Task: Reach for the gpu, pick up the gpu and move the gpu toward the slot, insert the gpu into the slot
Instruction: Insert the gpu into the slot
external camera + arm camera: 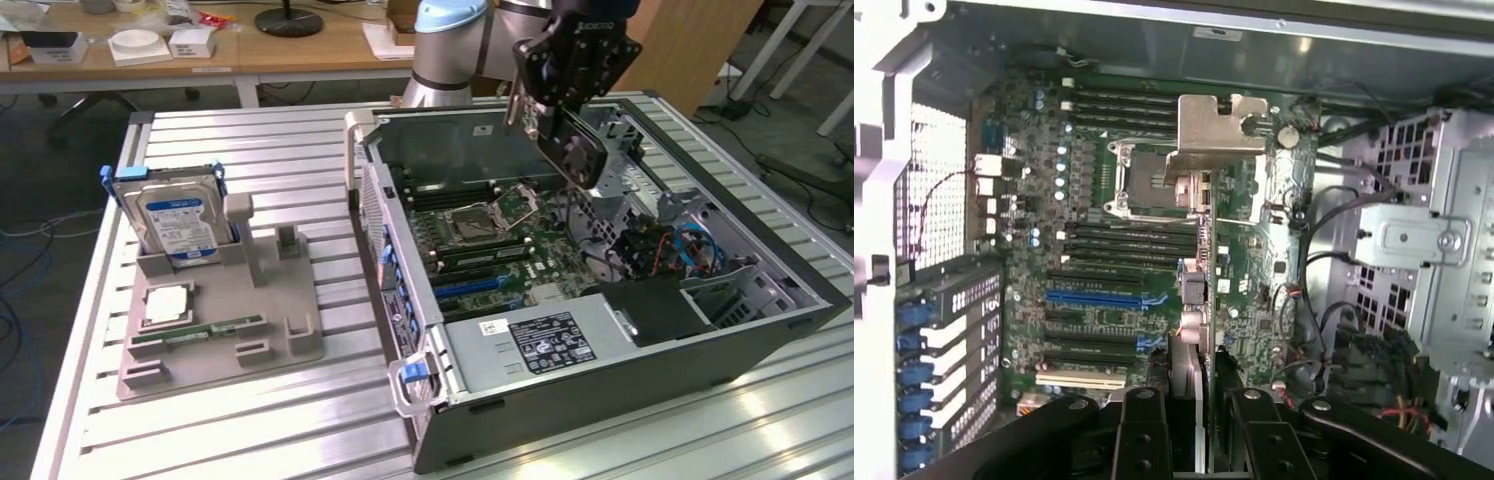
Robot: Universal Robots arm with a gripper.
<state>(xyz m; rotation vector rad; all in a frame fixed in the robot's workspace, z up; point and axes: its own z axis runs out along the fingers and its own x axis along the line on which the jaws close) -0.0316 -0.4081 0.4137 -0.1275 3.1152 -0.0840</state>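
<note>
While the hand point(550, 112) hangs over the open computer case point(747, 330), it is clamped on the gpu point(582, 150). The card is held on edge and tilted, with its metal bracket end toward the exterior view's left. The gpu sits above the motherboard point(534, 235), up near the case's far wall and not seated in anything. The blue slot point(467, 287) lies lower on the board, possibly the target, hard to tell. In the wrist view the fingers point(1144, 430) pinch the card edge-on. The hard drive point(180, 220) stands in the grey holder point(254, 320) on the slatted surface point(267, 140), well apart from the case.
</note>
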